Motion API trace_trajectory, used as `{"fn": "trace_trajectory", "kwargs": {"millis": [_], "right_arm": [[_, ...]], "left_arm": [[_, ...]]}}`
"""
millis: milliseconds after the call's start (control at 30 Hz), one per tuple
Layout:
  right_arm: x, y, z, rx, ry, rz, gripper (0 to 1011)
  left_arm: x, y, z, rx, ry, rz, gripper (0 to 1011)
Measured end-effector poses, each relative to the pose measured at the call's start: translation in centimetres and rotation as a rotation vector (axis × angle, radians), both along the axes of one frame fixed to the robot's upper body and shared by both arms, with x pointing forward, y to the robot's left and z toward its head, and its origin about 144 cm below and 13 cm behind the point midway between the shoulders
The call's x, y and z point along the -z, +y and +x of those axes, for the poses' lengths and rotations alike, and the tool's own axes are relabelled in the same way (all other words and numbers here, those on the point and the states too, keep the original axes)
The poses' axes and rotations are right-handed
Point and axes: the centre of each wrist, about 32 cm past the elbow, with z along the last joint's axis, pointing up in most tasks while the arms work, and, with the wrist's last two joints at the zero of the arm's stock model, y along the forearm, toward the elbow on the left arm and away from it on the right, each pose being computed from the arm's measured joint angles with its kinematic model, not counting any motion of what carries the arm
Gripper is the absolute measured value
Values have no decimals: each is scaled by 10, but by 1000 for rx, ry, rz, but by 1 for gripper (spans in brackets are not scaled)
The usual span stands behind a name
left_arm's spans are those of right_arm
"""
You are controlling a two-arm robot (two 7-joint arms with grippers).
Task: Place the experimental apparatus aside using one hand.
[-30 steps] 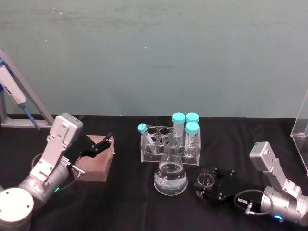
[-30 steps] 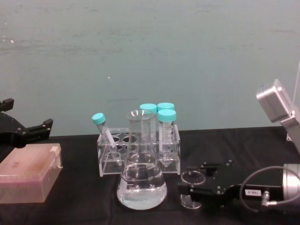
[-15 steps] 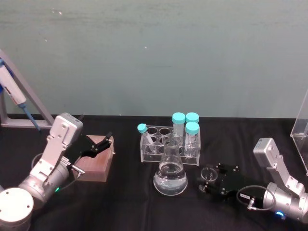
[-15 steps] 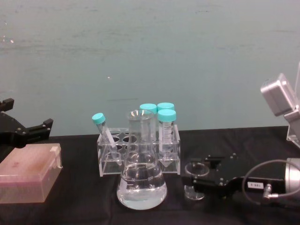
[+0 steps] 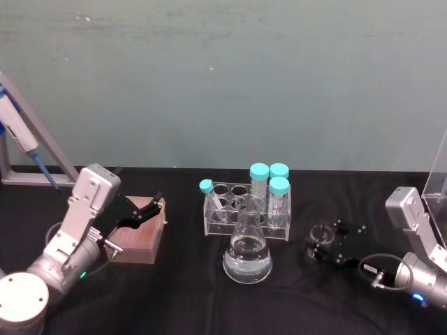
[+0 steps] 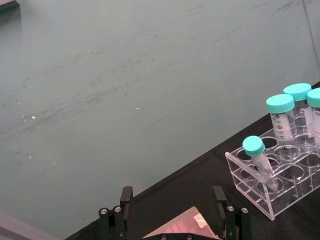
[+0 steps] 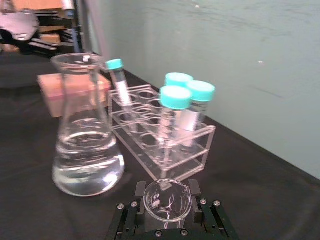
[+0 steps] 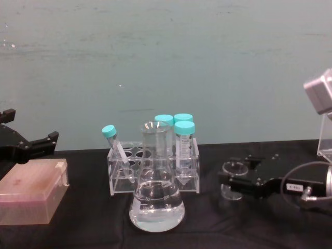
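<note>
My right gripper (image 5: 322,241) is shut on a small glass beaker (image 5: 323,233), holding it just above the black table to the right of the conical flask (image 5: 247,254). The right wrist view has the beaker (image 7: 167,202) between the black fingers (image 7: 128,210), with the flask (image 7: 87,145) of clear liquid and a clear tube rack (image 7: 161,137) beyond. The rack (image 5: 247,210) carries several teal-capped tubes and stands behind the flask. From the chest, the beaker (image 8: 233,179) is well clear of the flask (image 8: 156,197). My left gripper (image 5: 148,209) hangs open over a pink box (image 5: 138,239).
A clear acrylic stand (image 5: 438,183) rises at the right edge, close to my right arm. A pipette on a grey frame (image 5: 21,145) stands at the far left. The pink box (image 8: 30,192) sits front left in the chest view. A teal wall backs the table.
My right gripper has carried the beaker to the right and a little farther back, away from the flask. The left arm, flask and rack have not moved.
</note>
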Motion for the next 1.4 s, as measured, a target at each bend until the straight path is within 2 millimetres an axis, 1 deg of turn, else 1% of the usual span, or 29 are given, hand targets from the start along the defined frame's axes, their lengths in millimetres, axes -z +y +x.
{"fn": "trace_trajectory", "kwargs": {"millis": [333, 567, 1067, 1400], "right_arm": [[-4, -14, 9, 122, -37, -9, 507], [-6, -20, 11, 199, -48, -15, 507], [-3, -16, 9, 371, -20, -7, 507], [-3, -14, 13, 461, -20, 4, 507]], "left_arm": [[0, 0, 0, 0, 0, 0, 1000], [0, 0, 0, 0, 0, 0, 1000], [0, 0, 0, 0, 0, 0, 1000], [0, 0, 0, 0, 0, 0, 1000]]}}
